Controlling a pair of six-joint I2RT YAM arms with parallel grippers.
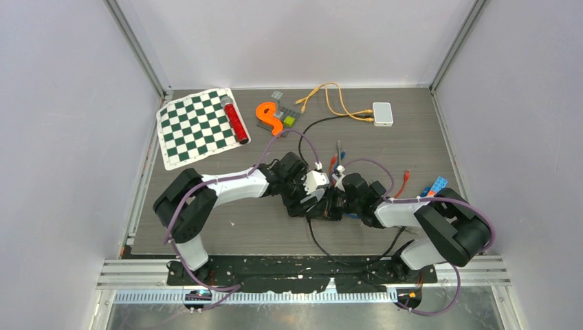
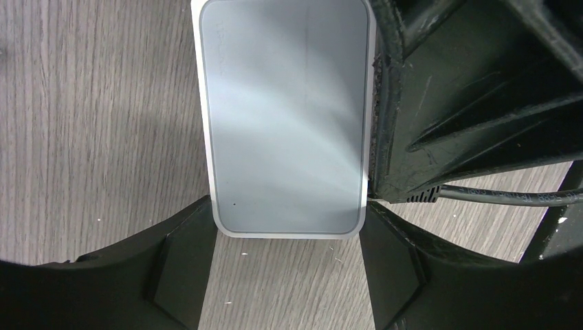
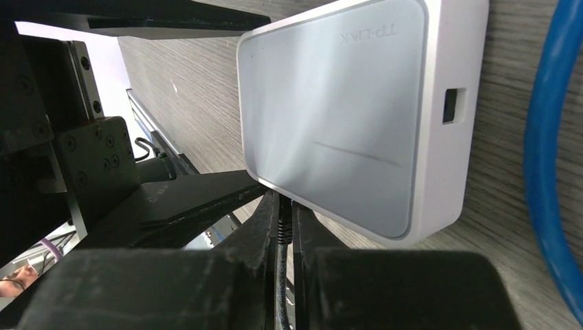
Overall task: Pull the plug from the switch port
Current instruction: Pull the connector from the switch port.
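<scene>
Overhead and wrist views. Two arms meet at the middle of the bench (image 1: 227, 227). There are two white switches. One switch (image 2: 285, 117) lies flat at mid-bench, with the left tool (image 2: 287, 237) clamped across its near end, one finger against each long side. The second switch (image 1: 382, 113) sits far right and is joined to orange cables (image 1: 337, 96); where they cross, their number cannot be told. One black plug (image 2: 421, 196) meets the right-hand edge of the held switch, and its black cable (image 2: 509, 198) trails off to the right. The right tool (image 3: 285, 213) has its fingers pressed together on this plug, with the cable coming out behind them. The port itself is hidden behind those fingers, so how far the plug is seated cannot be judged. One small rectangular opening shows on a side face of the held switch. One blue cable (image 3: 550, 158) runs beside that face and is cut off by the frame. At the far left lie one chequered mat (image 1: 196, 127), one red cylinder (image 1: 235, 120) on the mat's right edge, and one orange S-shaped piece (image 1: 269, 117). From above, both tools are largely masked by the wrists.
</scene>
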